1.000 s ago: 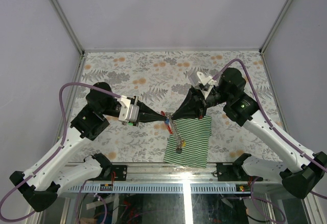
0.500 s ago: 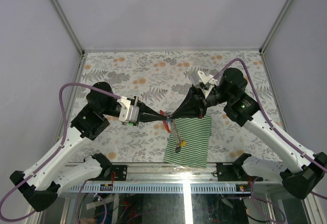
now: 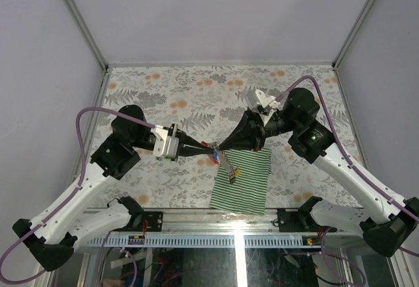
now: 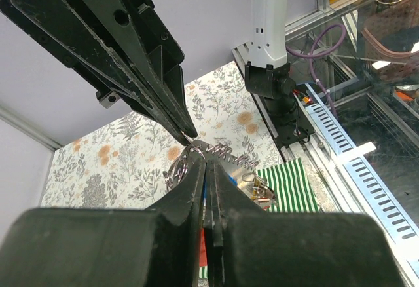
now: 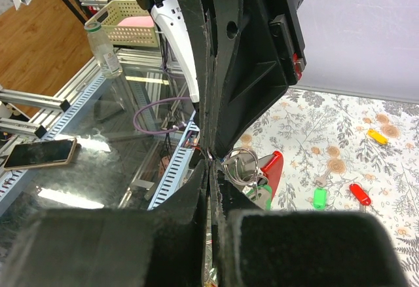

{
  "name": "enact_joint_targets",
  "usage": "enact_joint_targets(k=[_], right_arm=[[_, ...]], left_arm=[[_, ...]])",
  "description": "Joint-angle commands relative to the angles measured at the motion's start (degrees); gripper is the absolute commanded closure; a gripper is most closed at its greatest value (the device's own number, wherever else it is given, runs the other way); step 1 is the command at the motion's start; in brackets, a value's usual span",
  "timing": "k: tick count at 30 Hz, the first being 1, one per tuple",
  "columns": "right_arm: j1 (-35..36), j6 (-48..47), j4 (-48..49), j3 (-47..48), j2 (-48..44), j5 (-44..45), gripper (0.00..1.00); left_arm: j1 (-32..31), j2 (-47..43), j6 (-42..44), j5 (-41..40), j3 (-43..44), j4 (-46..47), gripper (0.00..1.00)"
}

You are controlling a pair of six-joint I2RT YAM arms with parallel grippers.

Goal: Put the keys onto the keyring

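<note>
Tips of the left end effector (image 3: 211,148) and right end effector (image 3: 220,147) meet nose to nose high above the worktop (image 3: 163,90). Both are pinched narrow on the keyring (image 3: 226,164), whose grey strip hangs from that meeting point over the striped cloth (image 3: 252,182), its long axis running toward the near edge. Loose keys (image 5: 357,194) with green, red and yellow tags lie flat on the floral surface, well apart from the pinch, off to the right in the right wrist view. Which arm sits nearer them I cannot tell; fetching one likely means one arm letting go.
</note>
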Motion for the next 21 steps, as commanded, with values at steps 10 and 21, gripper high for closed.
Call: enact_joint_targets(k=[10, 21], right_arm=[[0.1, 5.0, 13.1, 0.3, -3.5, 1.8, 1.0], [0.1, 11.0, 22.6, -2.7, -3.9, 3.7, 1.0]], left_arm=[[0.1, 0.5, 0.5, 1.7, -0.1, -3.1, 1.0], [0.1, -2.1, -3.7, 0.4, -4.5, 7.0, 1.0]])
